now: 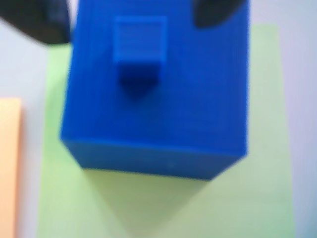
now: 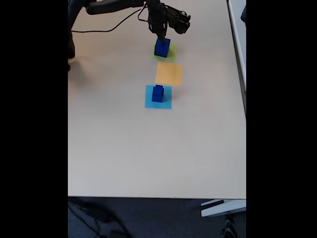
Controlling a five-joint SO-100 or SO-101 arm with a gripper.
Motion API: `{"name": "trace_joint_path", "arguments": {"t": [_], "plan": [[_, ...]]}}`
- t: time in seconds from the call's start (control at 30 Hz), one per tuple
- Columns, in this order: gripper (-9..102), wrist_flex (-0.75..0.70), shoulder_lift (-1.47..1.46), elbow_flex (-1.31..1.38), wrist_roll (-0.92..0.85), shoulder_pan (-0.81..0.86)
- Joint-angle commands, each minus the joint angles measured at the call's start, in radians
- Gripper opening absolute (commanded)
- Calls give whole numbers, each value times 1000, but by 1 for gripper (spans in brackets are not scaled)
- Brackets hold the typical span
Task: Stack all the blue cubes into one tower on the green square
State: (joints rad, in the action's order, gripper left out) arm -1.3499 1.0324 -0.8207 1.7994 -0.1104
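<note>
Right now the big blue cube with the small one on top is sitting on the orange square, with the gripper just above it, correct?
Not quite. The big blue cube carrying the small cube sits on the green square, not the orange square, which is bare in the fixed view. The wrist view shows green under the cube. The gripper is just above it, as you said.

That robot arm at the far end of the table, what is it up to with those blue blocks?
The arm's gripper hangs right over a large blue cube sitting on the green square. A small blue cube already rests on top of it. The fingers are opening, not gripping. Further along the table, more blue cubes stand piled on a light-blue square, with an orange square lying between the two.
</note>
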Motion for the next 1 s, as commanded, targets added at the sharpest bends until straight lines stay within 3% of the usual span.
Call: {"name": "trace_joint_path", "arguments": {"t": [0.0,0.27,0.6,0.97], "plan": [[12,-11,17,124,-40,17],[24,81,60,106,-190,127],[28,290,216,-288,-368,301],[28,328,242,-359,-485,393]]}}
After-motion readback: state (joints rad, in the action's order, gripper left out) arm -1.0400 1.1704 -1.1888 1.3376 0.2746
